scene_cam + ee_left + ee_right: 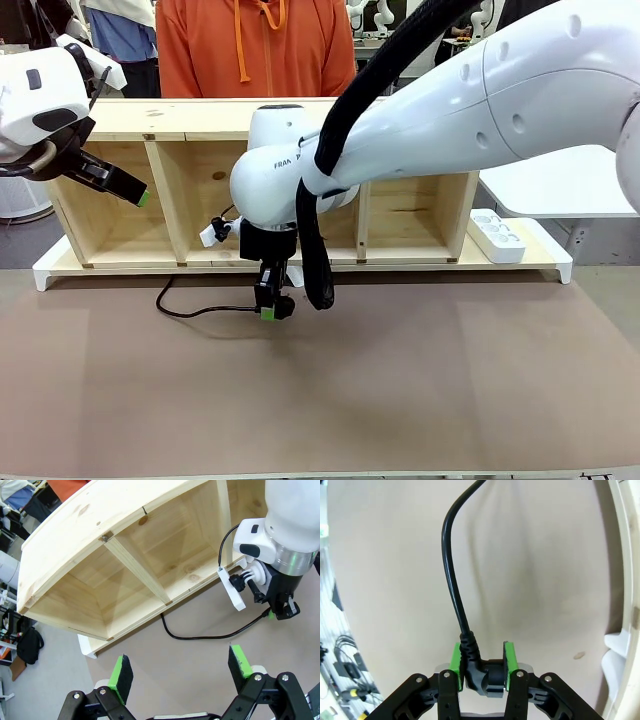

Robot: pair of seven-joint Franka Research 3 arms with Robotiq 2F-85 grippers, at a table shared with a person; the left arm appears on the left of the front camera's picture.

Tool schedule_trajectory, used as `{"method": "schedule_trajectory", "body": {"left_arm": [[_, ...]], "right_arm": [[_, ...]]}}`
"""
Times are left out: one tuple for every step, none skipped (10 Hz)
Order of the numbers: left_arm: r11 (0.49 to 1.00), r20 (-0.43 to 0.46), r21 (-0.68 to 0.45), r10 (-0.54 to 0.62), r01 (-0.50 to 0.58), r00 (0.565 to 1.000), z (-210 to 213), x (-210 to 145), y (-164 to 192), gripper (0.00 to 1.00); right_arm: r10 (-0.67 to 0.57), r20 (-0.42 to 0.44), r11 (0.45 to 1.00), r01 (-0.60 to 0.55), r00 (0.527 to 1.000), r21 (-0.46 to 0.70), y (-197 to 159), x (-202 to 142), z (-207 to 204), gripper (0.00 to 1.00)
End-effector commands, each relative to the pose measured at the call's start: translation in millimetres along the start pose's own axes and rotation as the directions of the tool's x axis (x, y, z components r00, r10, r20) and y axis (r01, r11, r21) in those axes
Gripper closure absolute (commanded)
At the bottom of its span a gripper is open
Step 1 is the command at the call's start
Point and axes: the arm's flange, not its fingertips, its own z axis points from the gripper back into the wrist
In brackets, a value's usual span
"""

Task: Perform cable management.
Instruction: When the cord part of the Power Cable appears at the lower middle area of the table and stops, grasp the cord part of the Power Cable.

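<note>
Our left tool (pixel 180 669) hovers before the left compartment of the pale wooden three-compartment shelf (pixel 200 120). Its green-padded fingers are spread wide with nothing between them. Just in front of the shelf's lower front edge, the thin black power cable (pixel 451 580) hangs above the brown-covered table (pixel 420 400). It leaves the shelf near the divider between the left and middle compartments, loops a little, then runs roughly parallel to that front edge towards the middle compartment. There our right tool (pixel 272 308) points down at the table before the middle compartment. Its pads sit against both sides of the chunky black plug (pixel 481 674) at the cable's end, so we judge the plug held between narrowly set jaws. From this tool the cable's long axis leads along the shelf front towards the left compartment. All the slack therefore lies on the left tool's side: the left arm is nearer to it, while the right arm has the end. At the shelf's right end, well apart from the plug, rests a white multi-socket power strip (pixel 497 237). If the plug is meant for it, we would have to carry it along the shelf front, away from the slack.
</note>
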Motion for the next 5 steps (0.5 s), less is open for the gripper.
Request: {"method": "schedule_trajectory", "body": {"left_arm": [[1.000, -0.008, 0.010, -0.008, 0.008, 1.000, 1.5, -0.9, 0.4, 0.00], [1.000, -0.008, 0.010, -0.008, 0.008, 1.000, 1.5, -0.9, 0.4, 0.00], [1.000, -0.008, 0.010, -0.008, 0.008, 1.000, 1.5, -0.9, 0.4, 0.00], [1.000, -0.008, 0.010, -0.008, 0.008, 1.000, 1.5, -0.9, 0.4, 0.00], [1.000, -0.008, 0.010, -0.008, 0.008, 1.000, 1.5, -0.9, 0.4, 0.00]], "right_arm": [[-0.077, 0.010, 0.996, 0.077, 0.997, 0.037, 19.2, -15.1, 9.4, 1.00], [-0.089, 0.028, 0.996, 0.088, 0.996, 0.033, 24.3, -17.5, 10.4, 1.00], [-0.034, 0.003, 0.999, 0.034, 0.999, 0.019, 5.6, -1.8, 5.5, 0.79], [-0.034, 0.003, 0.999, 0.034, 0.999, 0.019, 5.6, -1.8, 5.5, 0.79], [-0.034, 0.003, 0.999, 0.034, 0.999, 0.019, 5.6, -1.8, 5.5, 0.79]]}}
